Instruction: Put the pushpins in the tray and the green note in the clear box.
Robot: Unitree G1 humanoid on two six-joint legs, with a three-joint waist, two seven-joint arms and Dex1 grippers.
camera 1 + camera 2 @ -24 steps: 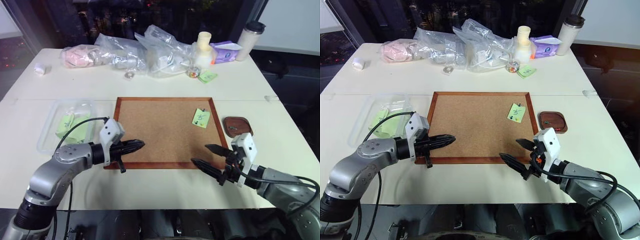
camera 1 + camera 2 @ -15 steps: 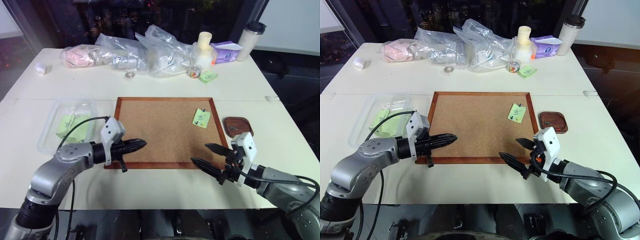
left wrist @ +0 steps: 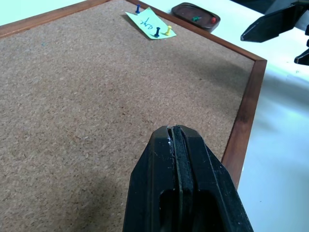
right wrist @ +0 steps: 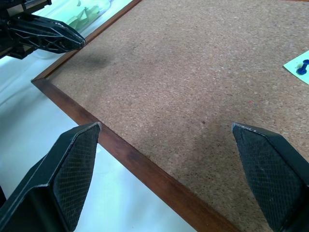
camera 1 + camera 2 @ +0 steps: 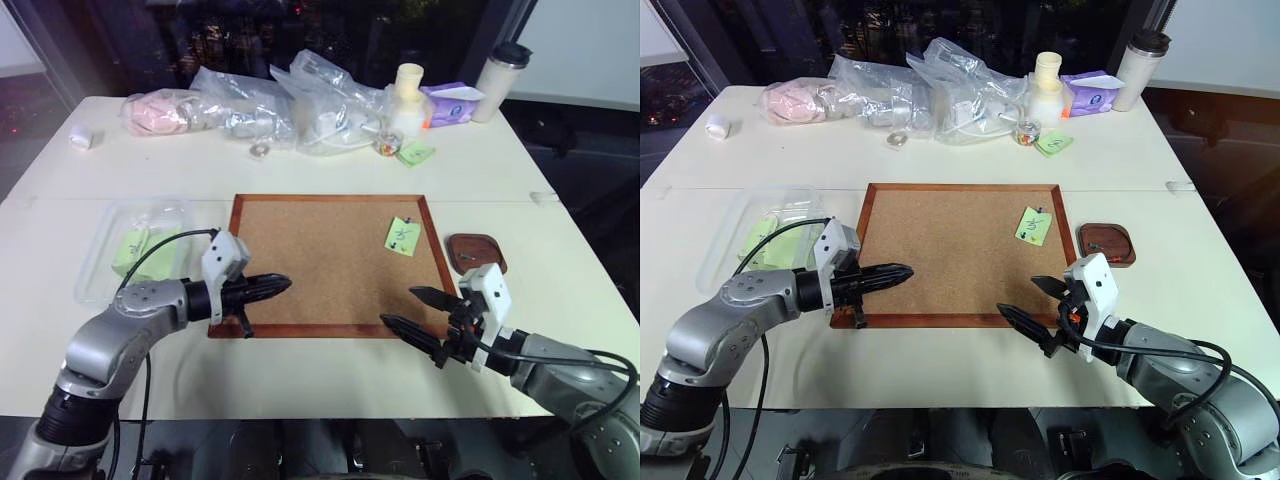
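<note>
Currently the green note is seen pinned flat near the right edge of the cork board, light green with dark scribbles. Three pushpins are seen on it in the left wrist view: two blue ones and a yellow one. Two more pins, one green and one red, are already seen in the tray, a small dark brown dish set on the table just off the board's right side. Green slips are already held by the clear box, placed left of the board.

Step judged in hand: pin removal from the note, not yet begun. Right gripper is held above the board's near right corner, jaws spread wide, nothing between them. Left gripper is held over the board's near left part, fingers pressed fully together, nothing gripped.

Next move, as judged: the right gripper must be brought forward to the note and one pinhead pinched, then carried to the tray. A fine, narrow pinch is called for; the note may be dragged or torn if the pin is pulled at a slant.

Bags and bottles are seen at the table's far side.
</note>
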